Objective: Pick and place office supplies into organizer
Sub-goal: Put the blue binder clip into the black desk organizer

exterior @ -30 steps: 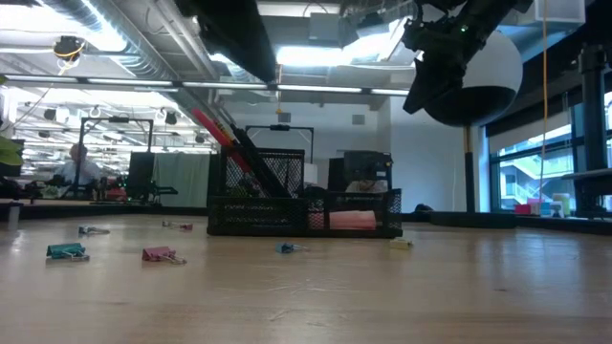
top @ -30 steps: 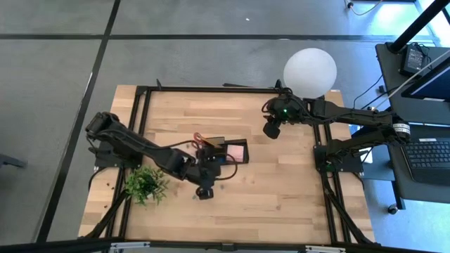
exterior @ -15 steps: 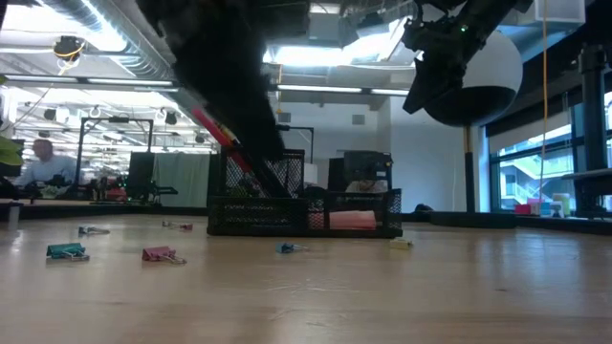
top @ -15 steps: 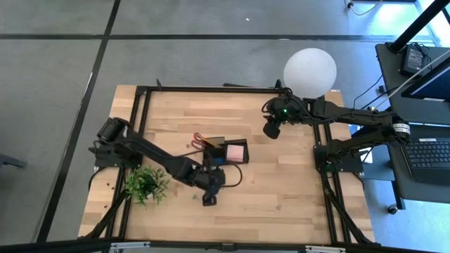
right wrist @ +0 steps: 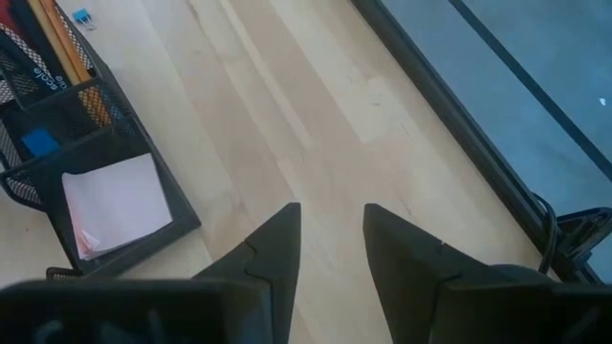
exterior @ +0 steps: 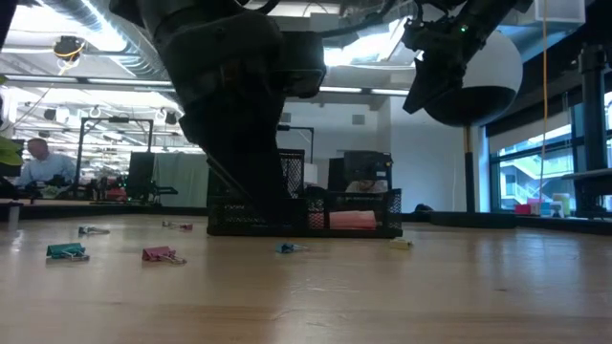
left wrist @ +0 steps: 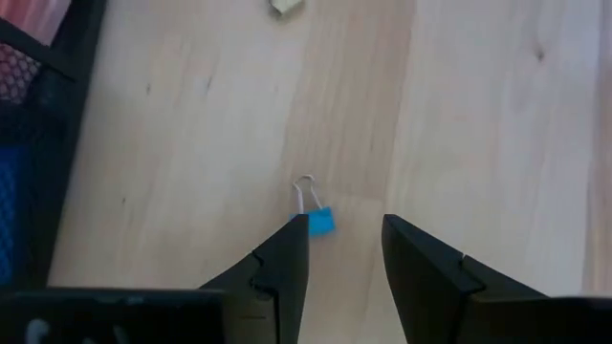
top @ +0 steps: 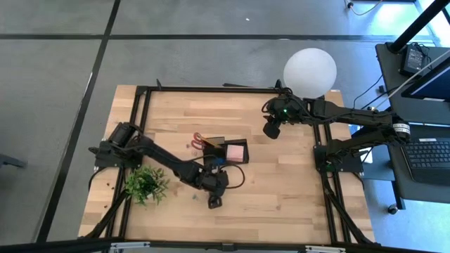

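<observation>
Left gripper (left wrist: pixel 344 248) hovering over blue binder clip (left wrist: pixel 316 215) on desk near organizer (top: pixel 225 150), fingers narrowly parted, empty. Right gripper (right wrist: pixel 330 239) waiting near desk's far right edge, fingers parted, empty.

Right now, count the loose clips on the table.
5. Teal clip and pink clip at the low view's left; two small ones behind them, hard to identify; blue clip just ahead of the open left gripper. The arm may hide more.

A small green potted plant (top: pixel 145 184) stood near the front-left corner of the light wooden slatted table (top: pixel 281 190); a white globe lamp (top: pixel 310 70) stood at its far-right corner.
</observation>
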Controlling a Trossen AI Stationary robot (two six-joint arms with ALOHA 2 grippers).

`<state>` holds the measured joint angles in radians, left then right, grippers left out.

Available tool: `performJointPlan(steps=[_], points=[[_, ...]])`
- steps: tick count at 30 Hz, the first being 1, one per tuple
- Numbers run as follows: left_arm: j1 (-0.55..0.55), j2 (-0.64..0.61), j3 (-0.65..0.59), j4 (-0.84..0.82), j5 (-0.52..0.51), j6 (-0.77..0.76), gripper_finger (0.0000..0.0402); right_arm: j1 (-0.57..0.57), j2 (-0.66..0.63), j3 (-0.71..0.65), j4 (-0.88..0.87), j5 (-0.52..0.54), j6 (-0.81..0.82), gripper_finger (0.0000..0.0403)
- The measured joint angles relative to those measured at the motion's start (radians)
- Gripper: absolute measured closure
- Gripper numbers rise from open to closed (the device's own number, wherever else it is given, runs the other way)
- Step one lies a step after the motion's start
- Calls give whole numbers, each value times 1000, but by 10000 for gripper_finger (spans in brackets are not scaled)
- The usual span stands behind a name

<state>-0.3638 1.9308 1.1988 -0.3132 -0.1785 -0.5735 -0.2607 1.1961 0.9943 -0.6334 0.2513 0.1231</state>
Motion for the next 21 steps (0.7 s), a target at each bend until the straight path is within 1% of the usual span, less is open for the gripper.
performJointPlan(steps=[4,11,13,18,21], points=[[11,-1,0,0,-13,-4,274,0,0,0,0,0,0,281],[20,-1,0,3,-4,-5,270,0,0,0,0,0,-1,281],[20,-2,0,3,-2,-1,257,0,0,0,0,0,-1,281],[20,-2,0,3,6,-8,208,0,0,0,0,0,-4,281],[20,-2,0,4,15,-15,189,0,0,0,0,0,-5,281]])
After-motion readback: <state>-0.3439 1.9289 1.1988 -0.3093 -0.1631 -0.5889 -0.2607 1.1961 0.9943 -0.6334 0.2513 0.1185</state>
